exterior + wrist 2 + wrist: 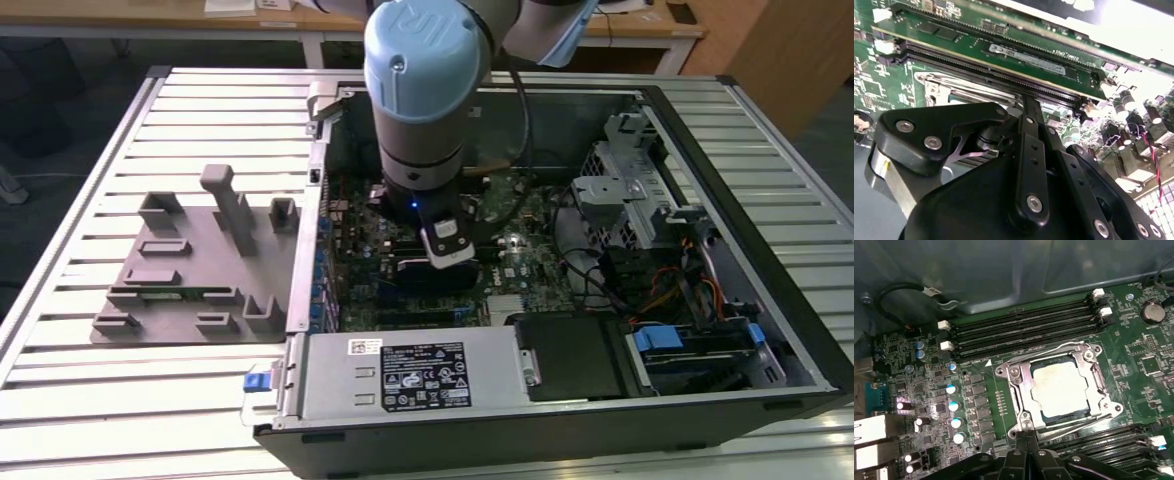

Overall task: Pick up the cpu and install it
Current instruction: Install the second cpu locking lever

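The cpu [1060, 390], a square chip with a silvery top, lies flat in the motherboard socket inside its metal retention frame [1019, 390] in the first wrist view. My gripper [1027, 436] hovers just off the frame's edge, apart from the chip. Its fingers are pressed together and hold nothing. In the second wrist view the gripper [1029, 104] points down at the socket frame [936, 92] beside the memory slots. In the exterior view the arm [420, 120] reaches down into the open computer case [747, 250] over the motherboard.
A grey plastic holder tray [200, 265] lies on the slatted table at the exterior view's left. The power supply [407, 375] and drive bays [694, 345] fill the case's near side. Memory slots [1024, 330] and capacitors [954, 405] flank the socket.
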`<state>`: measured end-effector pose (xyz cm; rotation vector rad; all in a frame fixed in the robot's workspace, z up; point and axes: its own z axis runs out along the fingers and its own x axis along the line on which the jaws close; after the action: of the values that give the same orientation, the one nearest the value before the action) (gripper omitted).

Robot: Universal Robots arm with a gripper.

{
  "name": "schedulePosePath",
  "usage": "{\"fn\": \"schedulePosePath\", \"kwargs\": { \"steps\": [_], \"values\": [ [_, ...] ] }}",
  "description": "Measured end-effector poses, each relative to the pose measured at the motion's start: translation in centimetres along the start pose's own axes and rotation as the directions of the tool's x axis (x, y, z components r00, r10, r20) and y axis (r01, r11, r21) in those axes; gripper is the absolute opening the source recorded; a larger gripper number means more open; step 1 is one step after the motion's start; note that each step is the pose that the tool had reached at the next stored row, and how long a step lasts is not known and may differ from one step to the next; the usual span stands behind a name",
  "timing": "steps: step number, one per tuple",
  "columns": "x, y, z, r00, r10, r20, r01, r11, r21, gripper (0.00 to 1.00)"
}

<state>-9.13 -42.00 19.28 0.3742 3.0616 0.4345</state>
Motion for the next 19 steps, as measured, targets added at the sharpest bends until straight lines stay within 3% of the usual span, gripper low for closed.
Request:
{"fn": "schedulePosePath", "kwargs": {
  "steps": [3, 5, 12, 19],
  "values": [
    [0.20, -0.08, 0.14, 1.0000, 0.001, -0.0052, -0.001, 0.9997, -0.0229, 0.11],
    [0.29, -0.15, 0.33, 1.0000, 0.002, -0.0066, -0.002, 0.9996, -0.0295, 0.11],
    [0.40, -0.23, 0.50, 1.0000, 0.002, -0.0079, -0.002, 0.9993, -0.0363, 0.11],
    [0.39, 0.25, -1.20, 1.0000, 0.002, -0.0081, -0.002, 0.9994, -0.0349, 0.11]
  ]
}}
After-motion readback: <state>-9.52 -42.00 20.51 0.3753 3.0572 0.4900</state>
